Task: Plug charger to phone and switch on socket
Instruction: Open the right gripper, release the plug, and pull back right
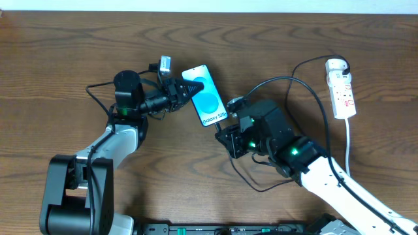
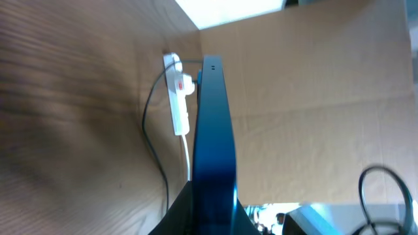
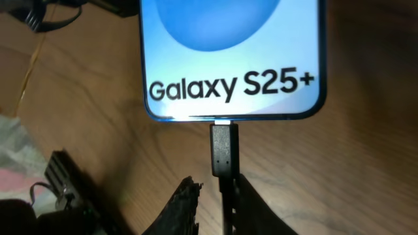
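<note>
We see the wooden table (image 1: 59,46) and, near its middle, the phone (image 1: 204,96), which we take as our landmark. The left gripper (image 1: 188,90) reaches the phone from its left side and is closed on its long edge, so it holds the phone. The socket (image 1: 341,88), a white strip with small red marks that we cannot read, lies well apart to the right of the phone. The charger (image 1: 287,79) is a thin black cable that curves to the phone's lower short edge. There its plug (image 3: 223,147) sits in the port, just under the words "Galaxy S25+". The right gripper (image 3: 217,192) is just below the phone. Its jaws stand a little apart around the cable, and one finger (image 3: 186,209) is clear of it.
</note>
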`<state>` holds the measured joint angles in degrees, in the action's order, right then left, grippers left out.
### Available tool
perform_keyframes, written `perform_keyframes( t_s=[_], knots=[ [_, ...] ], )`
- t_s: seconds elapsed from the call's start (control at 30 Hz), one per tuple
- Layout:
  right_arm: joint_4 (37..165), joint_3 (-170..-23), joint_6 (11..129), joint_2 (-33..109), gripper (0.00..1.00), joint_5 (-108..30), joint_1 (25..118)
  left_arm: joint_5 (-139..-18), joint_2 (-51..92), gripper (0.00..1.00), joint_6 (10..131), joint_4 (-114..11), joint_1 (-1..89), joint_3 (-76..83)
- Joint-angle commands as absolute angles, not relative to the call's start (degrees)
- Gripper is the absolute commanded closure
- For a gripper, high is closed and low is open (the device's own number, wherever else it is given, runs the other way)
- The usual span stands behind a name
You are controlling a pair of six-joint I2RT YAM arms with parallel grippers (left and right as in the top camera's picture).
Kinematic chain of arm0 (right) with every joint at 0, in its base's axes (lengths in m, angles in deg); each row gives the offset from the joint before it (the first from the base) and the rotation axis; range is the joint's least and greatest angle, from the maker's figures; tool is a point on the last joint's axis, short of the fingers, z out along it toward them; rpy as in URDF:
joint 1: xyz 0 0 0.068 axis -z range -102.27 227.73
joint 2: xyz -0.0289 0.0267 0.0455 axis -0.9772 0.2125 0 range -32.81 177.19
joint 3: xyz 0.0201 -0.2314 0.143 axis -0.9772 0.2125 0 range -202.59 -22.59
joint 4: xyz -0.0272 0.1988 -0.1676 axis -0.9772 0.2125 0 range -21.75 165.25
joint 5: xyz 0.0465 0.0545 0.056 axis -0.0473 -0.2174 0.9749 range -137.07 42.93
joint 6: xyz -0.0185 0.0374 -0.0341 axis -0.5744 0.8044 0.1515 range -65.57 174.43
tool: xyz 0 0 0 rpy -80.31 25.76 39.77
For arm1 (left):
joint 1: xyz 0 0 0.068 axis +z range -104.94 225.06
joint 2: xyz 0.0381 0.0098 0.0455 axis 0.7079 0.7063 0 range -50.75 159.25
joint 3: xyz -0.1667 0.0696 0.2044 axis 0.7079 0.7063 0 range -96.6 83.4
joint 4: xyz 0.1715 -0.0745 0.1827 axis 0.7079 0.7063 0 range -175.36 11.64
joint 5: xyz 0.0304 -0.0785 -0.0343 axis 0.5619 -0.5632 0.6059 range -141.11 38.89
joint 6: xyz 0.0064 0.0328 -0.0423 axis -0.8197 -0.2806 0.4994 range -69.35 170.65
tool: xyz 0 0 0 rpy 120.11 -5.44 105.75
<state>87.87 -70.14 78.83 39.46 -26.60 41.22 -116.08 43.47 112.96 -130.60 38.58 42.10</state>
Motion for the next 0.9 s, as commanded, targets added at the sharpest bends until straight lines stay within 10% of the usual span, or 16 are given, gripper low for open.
perform_keyframes(
  t_s=[0.0, 0.13, 0.4, 0.87],
  knots=[
    [92.48, -74.64, 72.71, 32.84, 0.57, -30.47, 45.46, -123.76, 43.34, 0.93, 104.94, -130.75, 37.16, 41.56],
    [98.1, -77.55, 66.11, 22.31, 0.39, -30.73, 48.61, -123.73, 43.34, 0.92, 99.58, -130.77, 37.16, 41.56],
    [103.87, -77.11, 69.92, 27.9, 0.38, -39.54, 40.08, -120.91, 43.34, 0.93, 101.5, -130.92, 37.16, 41.56],
    [103.41, -77.11, 76.34, 42.66, 0.7, -50.06, 29.26, -117.7, 43.34, 0.93, 110.79, -130.9, 37.16, 41.56]
  ],
)
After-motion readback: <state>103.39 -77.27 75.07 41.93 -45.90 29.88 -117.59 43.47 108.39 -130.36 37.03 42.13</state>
